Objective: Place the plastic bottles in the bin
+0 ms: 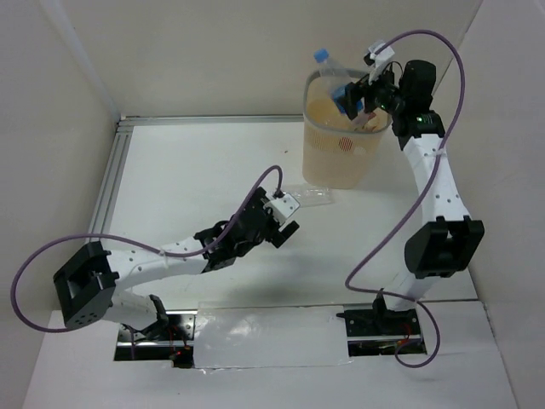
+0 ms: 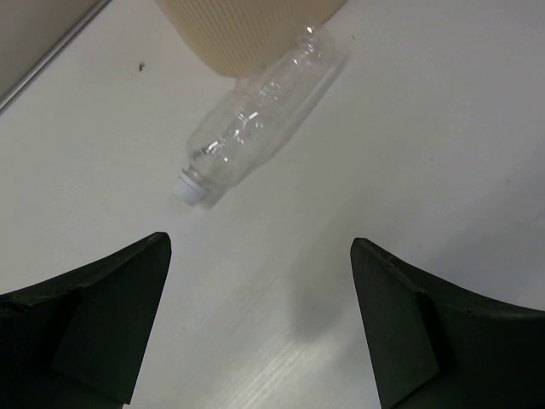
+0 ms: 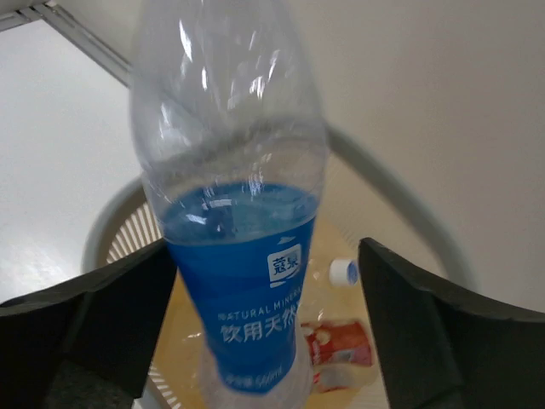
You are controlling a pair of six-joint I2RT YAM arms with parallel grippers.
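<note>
The bin point(image 1: 341, 162) stands at the back right of the table. My right gripper point(image 1: 364, 92) is open above its mouth. A blue-labelled, blue-capped bottle point(image 1: 336, 81) stands tilted between the jaws over the bin. In the right wrist view this bottle point(image 3: 243, 273) lies against the left finger, with a gap to the right finger, above the bin's rim point(image 3: 409, 204). A red-labelled bottle point(image 3: 341, 345) lies inside the bin. A clear bottle point(image 1: 311, 198) lies on the table at the bin's base. My left gripper point(image 1: 285, 226) is open and empty, short of this clear bottle point(image 2: 255, 128).
An aluminium rail point(image 1: 115, 170) runs along the table's left and back edges, with walls close behind. The bin's ribbed base point(image 2: 247, 34) touches the clear bottle's far end. A taped strip point(image 1: 264, 336) lies at the near edge between the arm bases.
</note>
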